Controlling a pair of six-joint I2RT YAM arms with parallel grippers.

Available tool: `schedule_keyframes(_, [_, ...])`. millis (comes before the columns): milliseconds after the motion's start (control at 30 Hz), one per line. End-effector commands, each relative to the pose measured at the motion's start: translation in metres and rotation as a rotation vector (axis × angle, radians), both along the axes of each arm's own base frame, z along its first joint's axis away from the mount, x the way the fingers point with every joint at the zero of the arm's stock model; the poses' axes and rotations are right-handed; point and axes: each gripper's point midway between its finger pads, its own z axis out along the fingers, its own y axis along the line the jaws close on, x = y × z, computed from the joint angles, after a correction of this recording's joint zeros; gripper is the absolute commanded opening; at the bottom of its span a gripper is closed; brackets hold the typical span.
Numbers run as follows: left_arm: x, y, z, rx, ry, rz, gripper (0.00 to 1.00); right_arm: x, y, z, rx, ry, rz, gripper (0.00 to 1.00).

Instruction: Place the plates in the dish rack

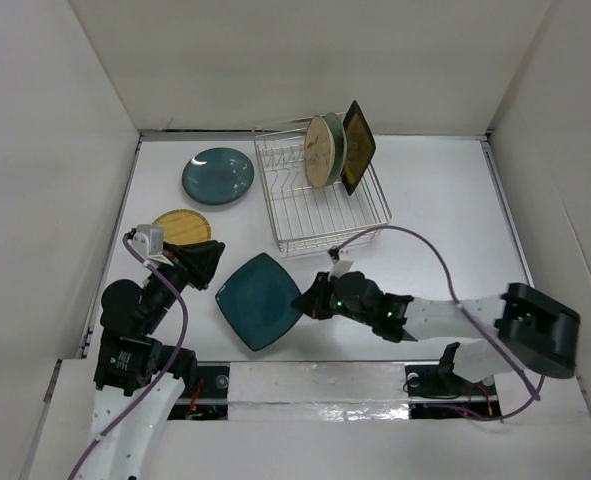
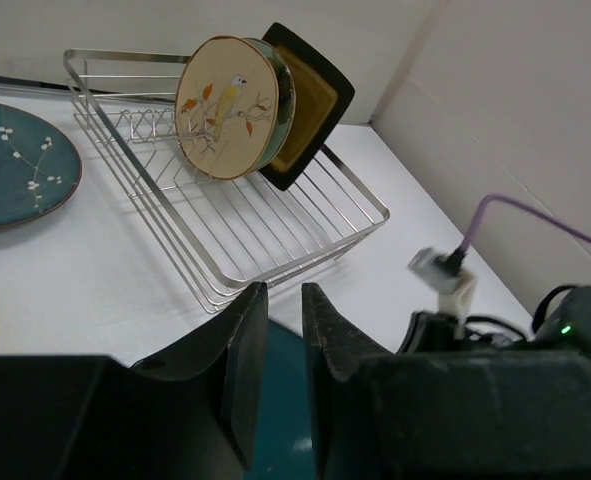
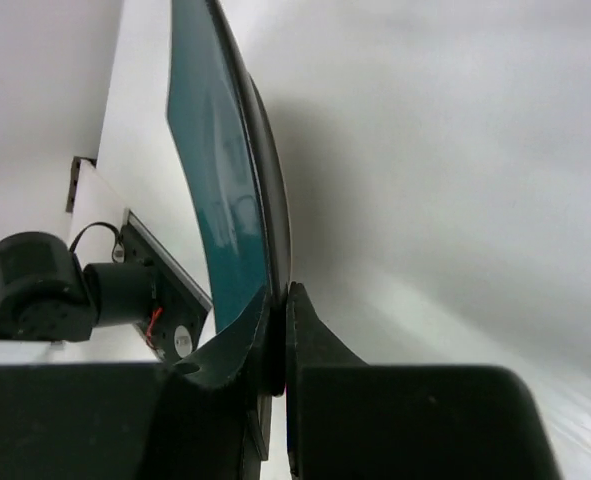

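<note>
So right now the right gripper (image 1: 310, 300) is pinching the right-hand edge of the dark teal rounded-square plate (image 1: 258, 301). Its fingers are clamped tight on the rim, near the front of the table and just in front of the dish rack (image 1: 315, 215). The left gripper (image 2: 283, 300) hangs by that plate's left corner, fingers nearly pressed together, with a thin gap and nothing in it. It partly hides the yellow woven plate (image 1: 178, 222). The rack's far right end holds three plates on edge: the bird plate (image 1: 318, 150), the pale green plate (image 1: 336, 140) and the amber square plate (image 1: 358, 147). The dark teal round plate (image 1: 218, 176) lies flat left of the rack.
</note>
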Motion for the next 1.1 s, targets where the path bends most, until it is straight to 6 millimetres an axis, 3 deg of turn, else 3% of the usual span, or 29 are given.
schedule_keyframes(0, [-0.001, 0.001, 0.01, -0.006, -0.048, 0.006, 0.18, 0.043, -0.009, 0.129, 0.08, -0.324, -0.112, 0.0])
schedule_keyframes(33, [-0.001, 0.001, 0.01, -0.007, -0.047, 0.003, 0.18, 0.059, -0.019, 0.179, 0.141, -0.394, -0.159, 0.0])
schedule_keyframes(100, [-0.001, 0.001, 0.01, -0.006, -0.049, 0.004, 0.18, 0.078, -0.036, 0.214, 0.093, -0.505, -0.204, 0.0])
schedule_keyframes(133, [-0.002, 0.001, 0.01, -0.007, -0.048, 0.003, 0.18, 0.099, -0.054, 0.232, 0.072, -0.553, -0.278, 0.0])
schedule_keyframes(167, [-0.001, 0.001, 0.01, -0.008, -0.048, 0.004, 0.18, 0.111, -0.061, 0.274, 0.101, -0.615, -0.326, 0.0])
schedule_keyframes(233, [-0.002, 0.001, 0.011, -0.008, -0.05, 0.004, 0.18, 0.14, -0.081, 0.293, -0.024, -0.696, -0.428, 0.0])
schedule_keyframes(267, [-0.002, 0.001, 0.011, -0.008, -0.051, 0.004, 0.18, 0.165, -0.085, 0.314, -0.055, -0.726, -0.486, 0.0])
schedule_keyframes(333, [-0.003, 0.001, 0.012, -0.009, -0.054, 0.003, 0.18, 0.191, -0.095, 0.318, -0.201, -0.759, -0.571, 0.0])
schedule_keyframes(367, [-0.003, 0.001, 0.012, -0.009, -0.056, 0.003, 0.18, 0.211, -0.086, 0.303, -0.285, -0.748, -0.589, 0.0])
schedule_keyframes(400, [-0.004, 0.001, 0.012, -0.01, -0.059, 0.003, 0.18, 0.222, -0.092, 0.328, -0.322, -0.793, -0.636, 0.0])
schedule_keyframes(567, [-0.004, 0.002, 0.013, -0.011, -0.062, 0.004, 0.18, 0.279, -0.102, 0.34, -0.517, -0.794, -0.784, 0.0])
schedule_keyframes(600, [-0.004, 0.002, 0.012, -0.01, -0.06, 0.004, 0.18, 0.295, -0.094, 0.315, -0.604, -0.767, -0.753, 0.0])
schedule_keyframes(633, [-0.004, 0.002, 0.013, -0.011, -0.063, 0.003, 0.18, 0.301, -0.099, 0.337, -0.581, -0.776, -0.79, 0.0])
schedule_keyframes(667, [-0.004, 0.002, 0.013, -0.01, -0.062, 0.003, 0.18, 0.306, -0.096, 0.336, -0.589, -0.775, -0.792, 0.0])
schedule_keyframes(867, [-0.004, 0.001, 0.012, -0.01, -0.059, 0.001, 0.18, 0.335, -0.09, 0.31, -0.76, -0.752, -0.788, 0.0])
schedule_keyframes(1067, [-0.002, 0.001, 0.011, -0.008, -0.051, 0.004, 0.18, 0.345, -0.098, 0.278, -0.806, -0.706, -0.812, 0.0])
